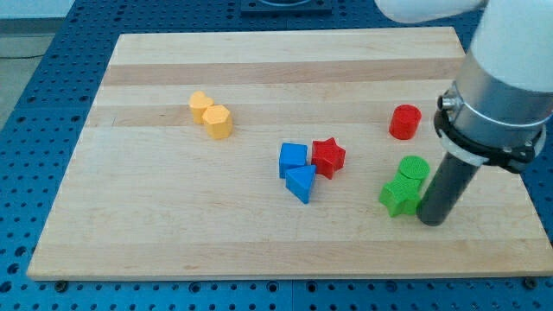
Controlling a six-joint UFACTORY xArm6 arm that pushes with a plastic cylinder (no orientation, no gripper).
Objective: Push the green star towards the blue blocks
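Note:
The green star (398,195) lies on the wooden board (173,233) at the view's lower right. A green cylinder (414,168) touches its upper right side. My tip (431,219) rests on the board just right of the green star, touching or nearly touching it. The blue cube (293,159) and the blue triangle (301,183) sit together near the board's middle, to the left of the star. A red star (328,157) touches the blue cube's right side.
A red cylinder (404,122) stands above the green pair. Two yellow blocks (212,115) lie together at the upper left. The board's right edge is close to my tip.

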